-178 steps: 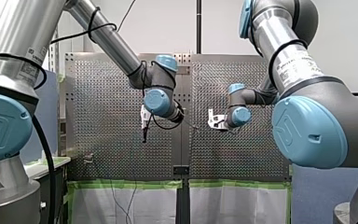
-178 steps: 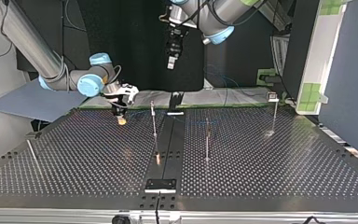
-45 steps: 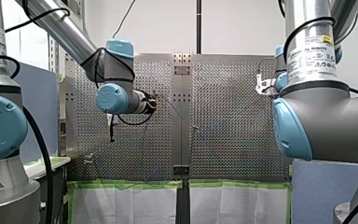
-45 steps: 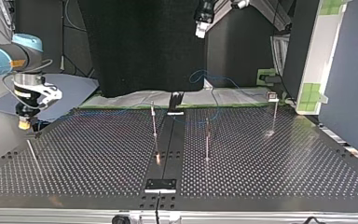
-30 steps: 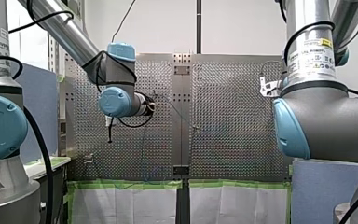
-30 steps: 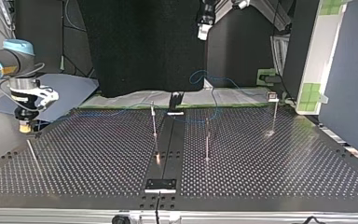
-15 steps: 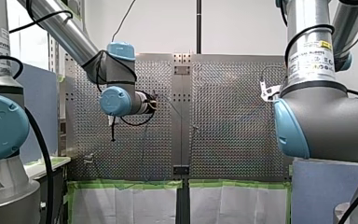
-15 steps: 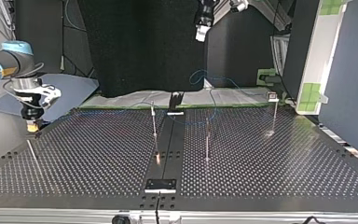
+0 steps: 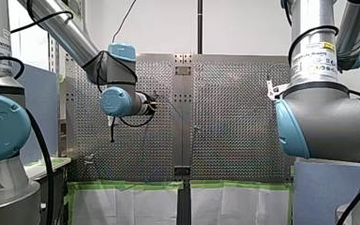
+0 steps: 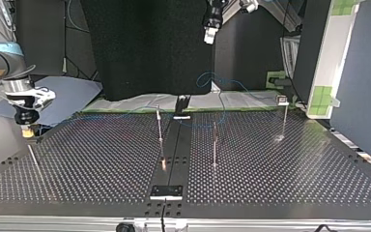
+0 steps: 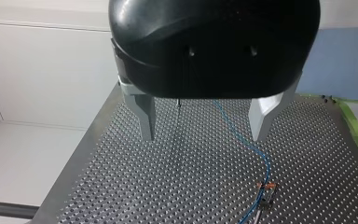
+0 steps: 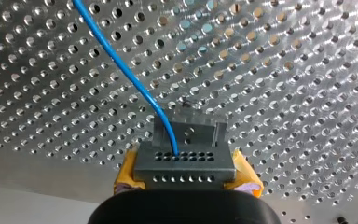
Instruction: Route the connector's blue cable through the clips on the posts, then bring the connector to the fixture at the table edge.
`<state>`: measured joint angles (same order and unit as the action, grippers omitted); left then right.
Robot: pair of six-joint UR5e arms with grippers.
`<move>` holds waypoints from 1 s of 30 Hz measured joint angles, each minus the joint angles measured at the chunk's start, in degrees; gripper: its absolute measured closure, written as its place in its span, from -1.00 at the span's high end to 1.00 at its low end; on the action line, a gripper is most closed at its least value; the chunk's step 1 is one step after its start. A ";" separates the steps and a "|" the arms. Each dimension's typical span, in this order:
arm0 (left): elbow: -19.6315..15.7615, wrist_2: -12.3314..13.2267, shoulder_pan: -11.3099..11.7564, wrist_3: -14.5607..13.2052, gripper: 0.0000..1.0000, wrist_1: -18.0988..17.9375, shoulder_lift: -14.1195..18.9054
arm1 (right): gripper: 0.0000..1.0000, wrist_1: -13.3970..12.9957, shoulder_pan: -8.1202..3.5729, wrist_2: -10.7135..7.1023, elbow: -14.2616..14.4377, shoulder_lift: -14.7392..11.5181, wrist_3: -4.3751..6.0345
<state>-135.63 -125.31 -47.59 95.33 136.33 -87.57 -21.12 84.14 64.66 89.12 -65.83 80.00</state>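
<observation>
My right gripper (image 12: 186, 181) is shut on the grey connector (image 12: 184, 161), which sits between its yellow pads (image 12: 127, 173). The blue cable (image 12: 121, 67) leaves the connector's face and runs off over the perforated table. A grey fixture bracket (image 12: 189, 125) lies just beyond the connector. In the top view my right gripper (image 10: 27, 129) hangs over the table's far left corner. My left gripper (image 10: 209, 35) is high above the far edge, open and holding nothing. In the left wrist view its grey fingers (image 11: 145, 119) stand wide apart above the cable (image 11: 242, 140).
Four thin posts stand on the table (image 10: 101, 159): one near the left edge, one (image 10: 160, 126) left of the centre strip, one (image 10: 215, 145) right of it, one (image 10: 284, 118) at the far right. A black fixture (image 10: 181, 104) sits at the far edge, a plate (image 10: 165, 192) at the near edge.
Since the earliest frames my right gripper has carried the connector from mid-table to the top view's far left corner, and my left gripper has risen. In the last second both have barely shifted.
</observation>
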 joint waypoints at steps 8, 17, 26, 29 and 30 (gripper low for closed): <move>0.07 0.02 0.39 -0.05 0.98 0.07 -0.02 | -0.97 -1.06 -0.83 -2.70 -0.03 0.73 0.11; 0.05 0.03 0.56 -0.06 0.98 0.09 -0.07 | -0.97 -2.51 -0.89 -3.12 -0.05 1.43 0.80; 0.05 0.03 0.78 -0.06 0.98 0.09 -0.09 | -0.97 -4.50 -0.76 -3.12 -0.60 2.69 2.31; 0.05 0.03 0.79 -0.07 0.98 0.09 -0.10 | -0.97 -4.63 -0.60 -3.13 -1.01 3.45 2.43; 0.05 0.03 0.80 -0.06 0.98 0.09 -0.11 | -0.97 -4.61 -0.54 -3.15 -1.19 3.68 2.47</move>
<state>-135.58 -125.28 -46.79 95.27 136.42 -87.68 -25.73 83.59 61.51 87.93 -62.16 82.47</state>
